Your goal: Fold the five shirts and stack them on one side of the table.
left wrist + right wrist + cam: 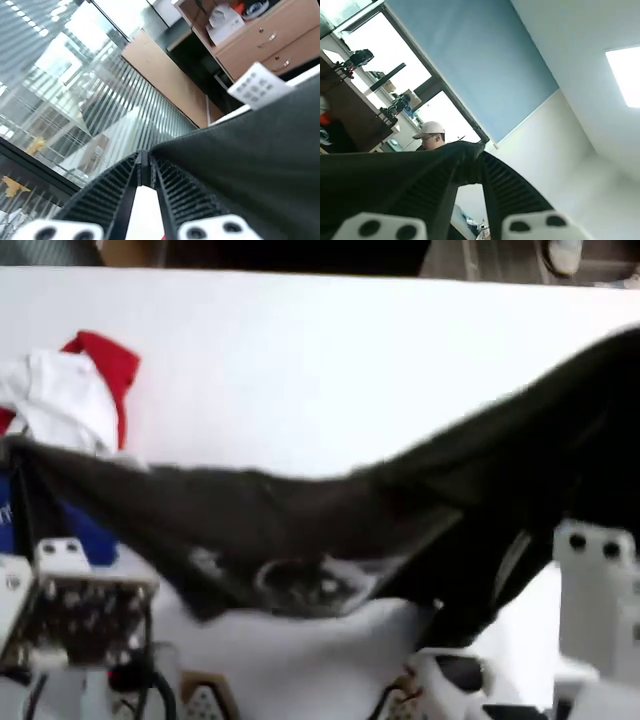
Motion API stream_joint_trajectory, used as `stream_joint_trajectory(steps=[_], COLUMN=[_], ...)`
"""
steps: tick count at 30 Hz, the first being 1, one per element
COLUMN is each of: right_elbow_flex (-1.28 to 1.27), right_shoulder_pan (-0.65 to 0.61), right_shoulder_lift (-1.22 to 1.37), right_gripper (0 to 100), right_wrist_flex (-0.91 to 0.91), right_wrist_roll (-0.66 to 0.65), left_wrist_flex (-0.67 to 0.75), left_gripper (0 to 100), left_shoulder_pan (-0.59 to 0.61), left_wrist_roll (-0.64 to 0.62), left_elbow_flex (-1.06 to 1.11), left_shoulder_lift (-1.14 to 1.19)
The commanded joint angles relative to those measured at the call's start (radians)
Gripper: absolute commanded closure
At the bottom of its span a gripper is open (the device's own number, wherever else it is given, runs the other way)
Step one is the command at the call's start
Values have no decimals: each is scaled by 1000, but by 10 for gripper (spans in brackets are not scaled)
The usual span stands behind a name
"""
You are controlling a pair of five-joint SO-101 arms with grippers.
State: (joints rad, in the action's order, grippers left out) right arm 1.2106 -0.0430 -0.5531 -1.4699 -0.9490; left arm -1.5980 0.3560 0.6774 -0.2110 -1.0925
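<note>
High view has the dark shirt [330, 510] lifted off the white table [350, 360] and stretched across almost the whole width. One end is at 9 o'clock and the other end rises to about 2 o'clock. The middle of the cloth sags toward 6 o'clock, where a pale print or collar part is turned to the camera; it is too blurred to tell which. At 10 o'clock a white shirt [60, 400] lies crumpled on the table, and a red shirt [110, 360] is partly under it and touches it. Just below them, at 8 o'clock, a piece of blue cloth [85, 532] is partly covered by the hanging dark shirt. White parts of the arms are at 7 o'clock and at 4 o'clock, near the front edge.

From the left wrist camera, the left gripper [145, 159] is clenched. Its two ribbed fingers [110, 192] meet at the tips and pinch an edge of the dark shirt, which spreads wide from the tips. A white label [256, 86] stands up from the far edge of the cloth.

From the right wrist camera, the right gripper [470, 162] is also closed on the dark shirt. A fold of the cloth is pressed between the fingertips and then runs away to one side, over one finger.
</note>
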Motion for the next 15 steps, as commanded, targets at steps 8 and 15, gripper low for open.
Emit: stream_joint_trajectory(steps=[8, 15], right_elbow_flex=[-207, -474], right_shoulder_pan=[-10, -2], right_shoulder_lift=[88, 255], right_gripper=[978, 978], right_wrist_flex=[-4, 125], right_wrist_roll=[43, 58], left_wrist_flex=[187, 422], left_gripper=[975, 975], left_shoulder_pan=[6, 3], left_wrist_roll=[3, 0], left_elbow_flex=[194, 254], left_shoulder_lift=[133, 379])
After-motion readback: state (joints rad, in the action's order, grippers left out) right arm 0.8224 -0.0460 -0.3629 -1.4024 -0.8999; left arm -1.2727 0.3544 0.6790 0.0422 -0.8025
